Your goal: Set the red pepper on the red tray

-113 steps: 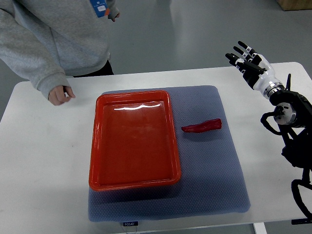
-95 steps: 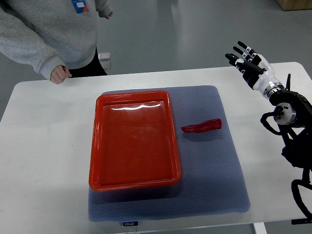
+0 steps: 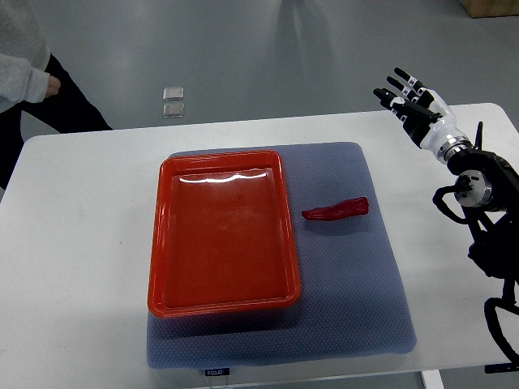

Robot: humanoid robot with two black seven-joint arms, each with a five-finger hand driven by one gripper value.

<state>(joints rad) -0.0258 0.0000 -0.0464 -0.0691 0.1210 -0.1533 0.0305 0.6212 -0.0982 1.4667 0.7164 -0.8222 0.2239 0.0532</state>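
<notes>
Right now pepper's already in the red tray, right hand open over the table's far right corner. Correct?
Not quite. The red pepper lies on the grey mat, just right of the red tray, which holds nothing; the top view shows this. The right hand is open over the table's far right corner, as stated.

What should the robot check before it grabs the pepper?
1. Pepper in plain sight, lying on the mat right of the tray: ok.
2. Tray has nothing in it: ok.
3. Right hand holds nothing, fingers spread: ok.
4. Right hand close to the pepper: not ok, it is up at the table's far right edge.
5. Person away from the table: ok, only at the picture's top left corner.
6. Left arm: cannot tell, out of view.
</notes>
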